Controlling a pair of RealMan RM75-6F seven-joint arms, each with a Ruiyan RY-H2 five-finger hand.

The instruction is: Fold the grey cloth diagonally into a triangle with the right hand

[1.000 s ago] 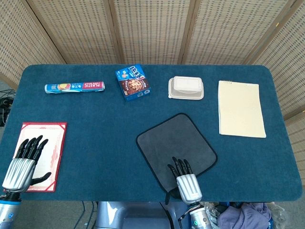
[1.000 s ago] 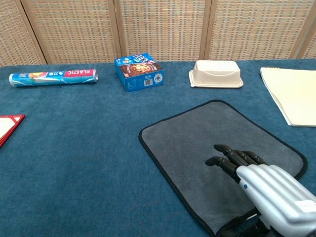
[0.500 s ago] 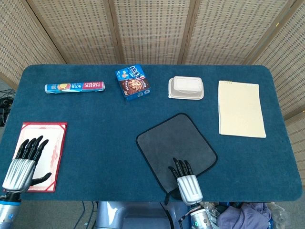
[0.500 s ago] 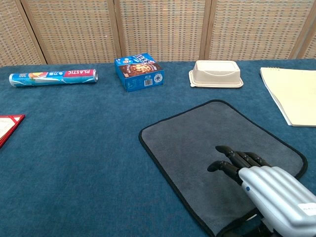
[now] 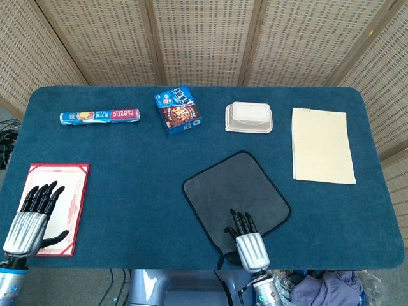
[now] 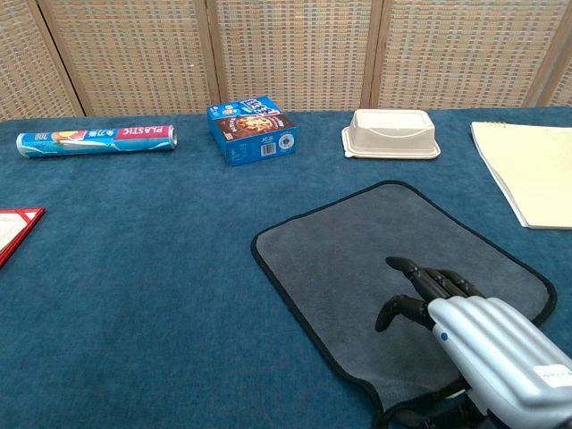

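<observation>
We see a beige lidded clamshell box (image 6: 391, 132), contents hidden. Soft grey cloth (image 5: 236, 191) w/ black trim lies near-centre, near corner rucked up; right hand (image 6: 465, 331) rests on its near corner, fingers part-curled, gripping nothing. Left hand (image 5: 33, 217) spread, empty.

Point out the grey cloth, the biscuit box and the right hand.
grey cloth (image 5: 233, 182): head view, bare middle.
biscuit box (image 6: 255, 131): chest view, its top face.
right hand (image 6: 474, 335): chest view, silver back.

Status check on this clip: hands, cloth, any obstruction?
Right robot hand on cloth, near corner, holding nothing. Left robot hand idle on red folder. Cloth rucked up at near corner, unfolded. Nothing in the way.
</observation>
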